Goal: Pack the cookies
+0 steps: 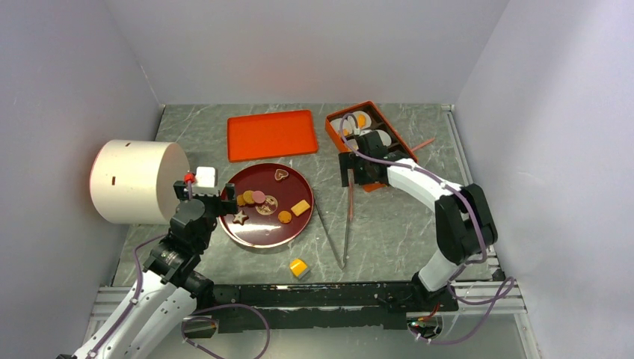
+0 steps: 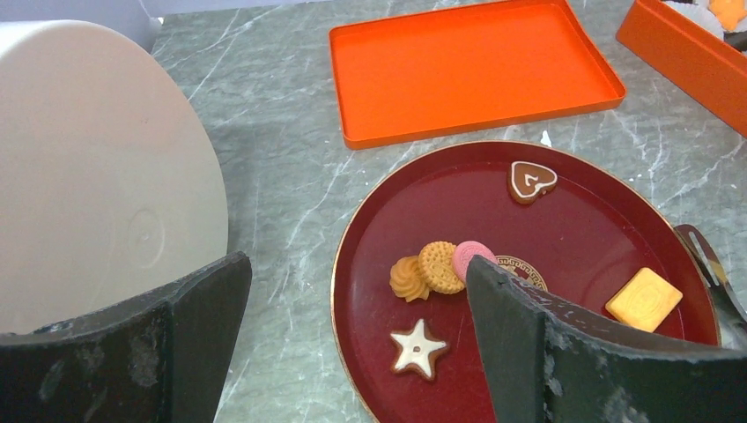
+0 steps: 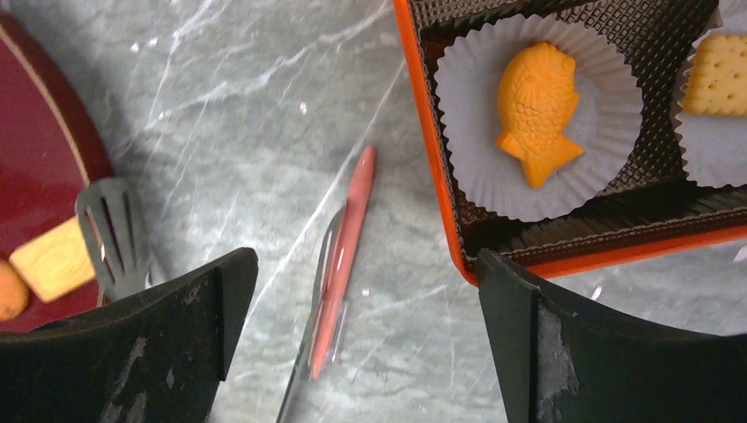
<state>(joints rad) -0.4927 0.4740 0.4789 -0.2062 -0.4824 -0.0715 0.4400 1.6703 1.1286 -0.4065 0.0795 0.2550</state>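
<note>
Left wrist view: cookies on a glossy dark red round plate, centre-left of the marbled counter. Shapes are ridged round, pink round, swirl, iced star, brown heart and yellow square. The plate's round gold emblem has printed lettering, too small to read. Right wrist view: orange fish cookie in a pleated paper cup inside the orange box, far right corner. The left gripper is spread wide over the plate's left rim. The right gripper is spread wide beside the box.

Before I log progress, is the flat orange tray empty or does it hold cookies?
Empty: the orange tray shows only bare floor; cookies lie on the red plate and in the box.
</note>
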